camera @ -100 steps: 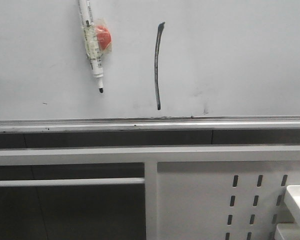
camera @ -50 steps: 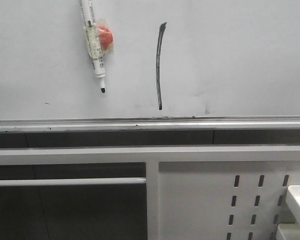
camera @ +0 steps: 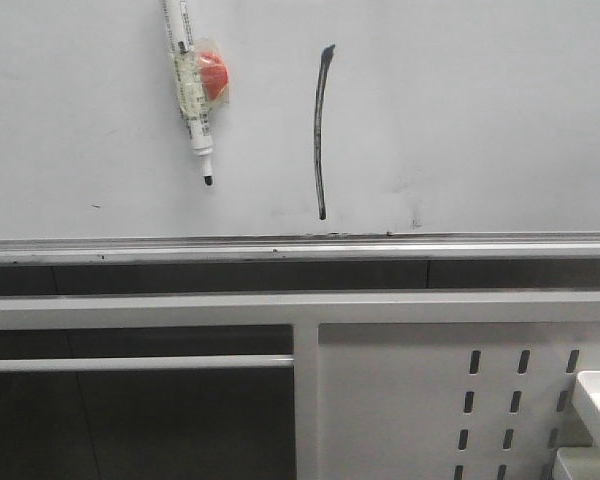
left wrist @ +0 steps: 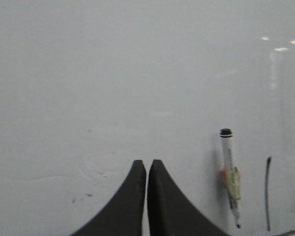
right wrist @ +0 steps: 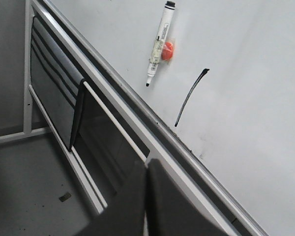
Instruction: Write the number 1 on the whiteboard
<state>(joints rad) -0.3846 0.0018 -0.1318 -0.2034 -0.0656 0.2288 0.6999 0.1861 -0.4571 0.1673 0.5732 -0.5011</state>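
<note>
Both the left gripper [left wrist: 146, 169] and the right gripper [right wrist: 146, 169] have their jaws pressed together, empty. On the whiteboard [camera: 480, 110], the number 1 [camera: 320, 130] stands right of a hanging marker [camera: 191, 90], whose label print is unreadable.

White perforated metal panel [camera: 420, 400] and frame rails [camera: 300, 310] over grey floor [right wrist: 24, 196].

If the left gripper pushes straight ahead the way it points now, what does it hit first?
Probably bare glossy white whiteboard: the shut left gripper faces it, with the taped white marker pen off to one side. Depth is unclear.
</note>
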